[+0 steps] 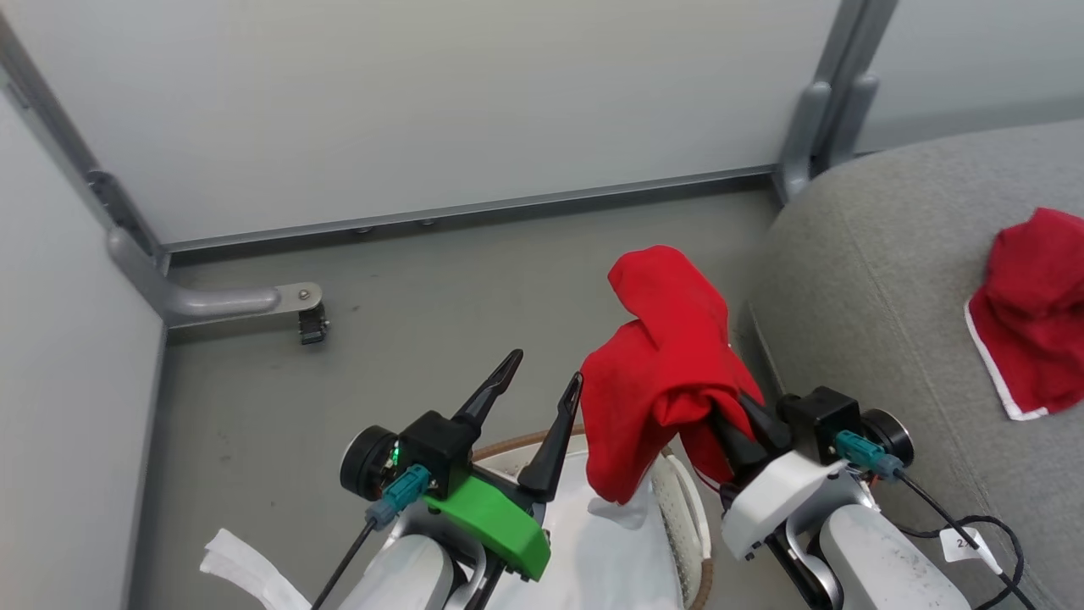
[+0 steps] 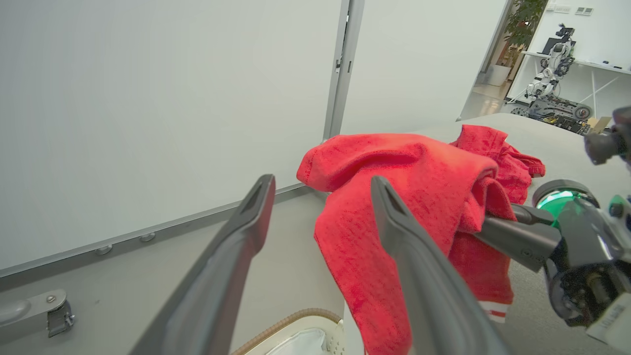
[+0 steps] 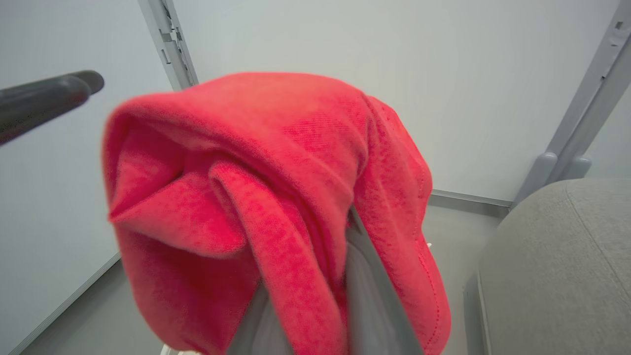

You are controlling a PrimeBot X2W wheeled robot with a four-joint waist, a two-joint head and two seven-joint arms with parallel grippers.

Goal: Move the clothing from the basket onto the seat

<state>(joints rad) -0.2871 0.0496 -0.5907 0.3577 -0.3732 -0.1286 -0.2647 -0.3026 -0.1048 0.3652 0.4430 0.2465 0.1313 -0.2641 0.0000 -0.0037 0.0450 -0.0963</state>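
Note:
A bright red garment [image 1: 669, 373] hangs draped over my right gripper [image 1: 730, 425], which is shut on it above the basket's right end, close beside the seat [image 1: 881, 288]. In the right wrist view the garment [image 3: 276, 172] covers the fingers [image 3: 370, 296]. The cream basket [image 1: 683, 500], with brown rim and white liner [image 1: 593, 551], sits at the bottom of the head view. My left gripper [image 1: 546, 367] stands open over the basket, holding nothing, just left of the hanging cloth [image 2: 419, 197]. A second red garment [image 1: 1033, 313] with white trim lies on the grey seat.
Grey floor [image 1: 423, 322] stretches ahead to white panel walls with metal posts [image 1: 813, 127]. A metal bracket with a caster [image 1: 305, 318] juts from the left wall. A white strip [image 1: 246, 568] lies at the lower left. A black cable with a tag [image 1: 965, 538] trails by my right forearm.

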